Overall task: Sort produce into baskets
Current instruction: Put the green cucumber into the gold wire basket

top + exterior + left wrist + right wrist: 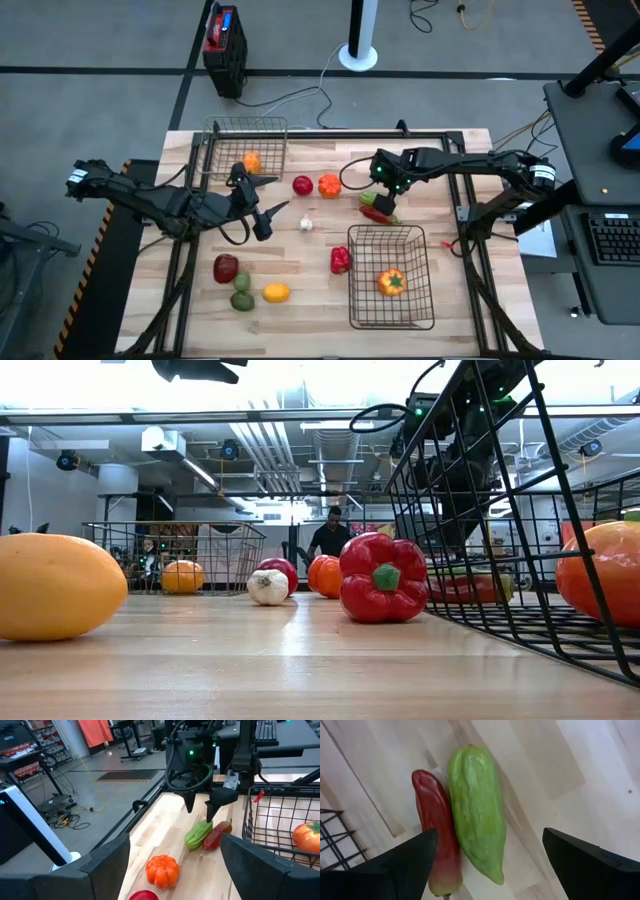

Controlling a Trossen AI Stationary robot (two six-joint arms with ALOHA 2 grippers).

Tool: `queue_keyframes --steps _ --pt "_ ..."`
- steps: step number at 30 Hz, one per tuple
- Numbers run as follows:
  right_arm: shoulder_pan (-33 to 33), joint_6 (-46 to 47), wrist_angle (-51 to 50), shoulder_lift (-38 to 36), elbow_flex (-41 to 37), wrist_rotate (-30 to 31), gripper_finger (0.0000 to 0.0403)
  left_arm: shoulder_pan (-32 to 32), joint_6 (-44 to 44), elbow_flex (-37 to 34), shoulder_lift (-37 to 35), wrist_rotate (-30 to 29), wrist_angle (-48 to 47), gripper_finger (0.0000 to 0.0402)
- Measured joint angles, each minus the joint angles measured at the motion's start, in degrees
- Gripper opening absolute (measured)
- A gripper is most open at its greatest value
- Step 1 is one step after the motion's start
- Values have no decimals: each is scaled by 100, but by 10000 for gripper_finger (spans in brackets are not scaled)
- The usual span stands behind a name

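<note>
A green vegetable point(477, 815) and a red chili point(437, 835) lie side by side, touching, on the wooden table point(450, 160) just beyond the larger basket point(352, 300). My right gripper point(384, 198) hangs open close above them, pointing steeply down. In the right wrist view one finger stands over the chili's side and the other over bare wood past the green piece. My left gripper point(282, 192) is open and empty, held up near the smaller basket point(215, 150) and pointing toward the table's right. An orange-yellow pepper point(391, 282) lies in the larger basket, and an orange piece point(251, 161) in the smaller.
Loose on the table are a red round fruit point(302, 185), an orange pumpkin point(329, 185), a white garlic point(306, 224), a red pepper point(340, 260), a dark red fruit point(226, 268), two green pieces point(242, 293) and a yellow lemon point(276, 292). A person point(330, 535) stands in the room behind.
</note>
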Motion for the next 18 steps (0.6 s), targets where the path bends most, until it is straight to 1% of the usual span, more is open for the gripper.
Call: queue_keyframes --steps 5,18 --pt "-208 21 217 27 -2 -263 352 0 0 0 0 0 2 290" --pt "-298 -53 235 556 -2 -295 352 18 46 0 0 0 2 291"
